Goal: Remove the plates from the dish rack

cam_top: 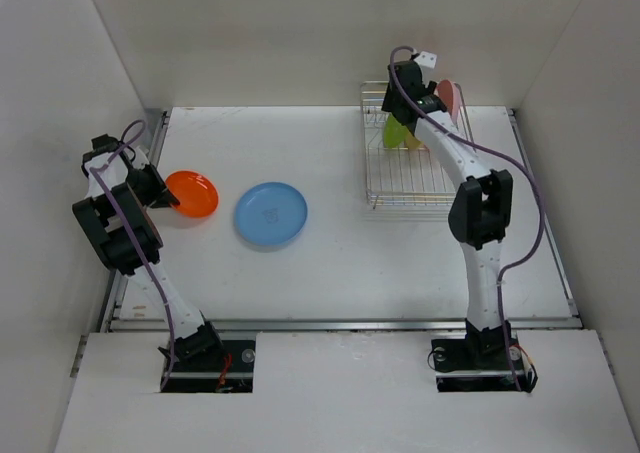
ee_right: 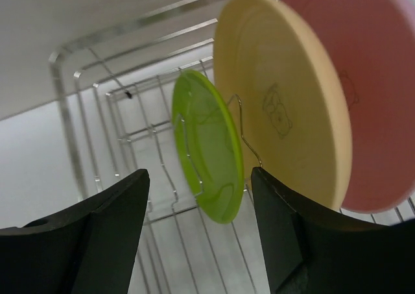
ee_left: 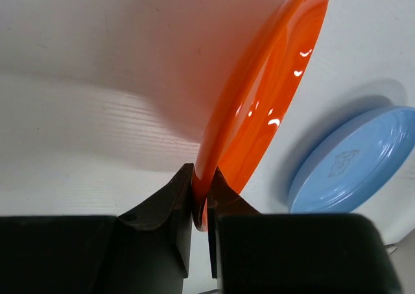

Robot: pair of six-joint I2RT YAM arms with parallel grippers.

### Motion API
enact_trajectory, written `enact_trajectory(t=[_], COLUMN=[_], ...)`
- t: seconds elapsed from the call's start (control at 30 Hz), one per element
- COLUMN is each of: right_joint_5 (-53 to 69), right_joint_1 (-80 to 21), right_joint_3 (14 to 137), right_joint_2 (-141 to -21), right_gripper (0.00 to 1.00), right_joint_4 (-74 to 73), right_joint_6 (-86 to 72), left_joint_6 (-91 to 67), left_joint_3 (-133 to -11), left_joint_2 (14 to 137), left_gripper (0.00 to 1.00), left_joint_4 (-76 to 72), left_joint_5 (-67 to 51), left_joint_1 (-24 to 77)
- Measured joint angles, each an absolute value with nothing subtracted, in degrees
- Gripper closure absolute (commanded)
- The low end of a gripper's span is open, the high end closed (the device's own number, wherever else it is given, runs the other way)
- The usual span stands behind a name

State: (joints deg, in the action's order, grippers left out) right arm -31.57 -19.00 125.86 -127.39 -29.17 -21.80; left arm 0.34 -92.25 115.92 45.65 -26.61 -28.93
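Counting two of five plates out of the dish rack (cam_top: pixel 410 205). The blue plate (cam_top: pixel 271 214) is lying flat on the table (cam_top: pixel 400 263), well apart from the rack. Our left gripper (ee_left: pixel 202 190) is pinching the orange plate (ee_left: pixel 259 106) by its rim just beside the blue one; whether it is touching down, we cannot tell. Our right gripper (ee_right: pixel 200 183), fingers spread, is facing the lime green plate (ee_right: pixel 207 151), which is standing in the rack with the pale yellow plate (ee_right: pixel 285 99) and the pink plate (ee_right: pixel 363 80). Three are waiting.

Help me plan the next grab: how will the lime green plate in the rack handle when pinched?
Probably stiff: the lime green plate stands thin and unbent. Its glossy face suggests a slippery rim. It likely tips easily, standing on edge between thin wire dividers.
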Motion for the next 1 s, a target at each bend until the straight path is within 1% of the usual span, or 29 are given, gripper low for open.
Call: enact_trajectory(t=[0.13, 0.17, 0.2, 0.23, 0.3, 0.37, 0.4, 0.5, 0.53, 0.6, 0.67, 0.77, 0.8, 1.0], right_joint_5=[-34.39, -35.07, -35.66, -35.99, -36.05, -35.92, -35.73, -34.59, -34.22, -33.54, -33.41, -33.34, -33.39, -36.16], right_joint_1=[-18.5, -18.37, -18.26, -18.2, -17.93, -17.5, -17.26, -16.78, -16.53, -16.38, -16.36, -16.36, -16.36, -16.86], right_joint_3=[126.98, 127.0, 127.02, 127.04, 127.11, 127.39, 127.42, 127.42, 127.39, 127.28, 125.82, 122.3, 121.1, 116.66], right_joint_2=[-132.77, -133.62, -134.23, -134.72, -135.24, -135.72, -135.81, -135.9, -135.9, -135.83, -134.89, -132.81, -131.83, -121.73], right_gripper=[0.3, 0.3, 0.3, 0.3, 0.3, 0.35, 0.46, 0.73, 0.88, 0.99, 1.0, 1.0, 1.0, 1.0], right_joint_4=[-31.18, -31.57, -31.81, -31.88, -31.94, -31.92, -31.9, -31.7, -31.53, -31.2, -30.59, -28.32, -27.62, -27.42], right_joint_6=[-21.8, -21.8, -21.78, -21.78, -21.8, -21.78, -21.69, -21.37, -21.32, -21.15, -20.43, -20.27, -20.25, -18.5], left_joint_6=[-0.01, -0.1, -0.14, -0.16, 0.01, 0.12, 0.16, 0.14, 0.14, 0.23, 0.36, 0.64, 0.71, 1.72], left_joint_3=[-92.77, -92.84, -92.88, -93.03, -93.36, -93.38, -93.38, -93.38, -93.38, -93.38, -93.38, -93.34, -93.3, -93.23], left_joint_2=[116.75, 116.86, 116.99, 117.21, 117.86, 118.87, 119.35, 120.29, 120.29, 120.22, 120.14, 119.09, 118.37, 111.77], left_gripper=[1.0, 0.95, 0.9, 0.78, 0.64, 0.51, 0.49, 0.42, 0.4, 0.35, 0.3, 0.27, 0.22, 0.2], left_joint_4=[45.89, 45.95, 46.02, 46.19, 46.52, 47.0, 47.27, 48.14, 48.45, 48.84, 49.08, 49.47, 49.6, 50.81], left_joint_5=[-26.79, -26.89, -27.0, -26.98, -25.47, -24.38, -23.99, -23.22, -23.07, -22.87, -22.7, -22.41, -22.37, -22.26], left_joint_1=[-28.93, -28.93, -28.93, -28.93, -28.93, -28.93, -28.93, -28.91, -28.91, -28.88, -28.86, -28.86, -28.86, -28.86])
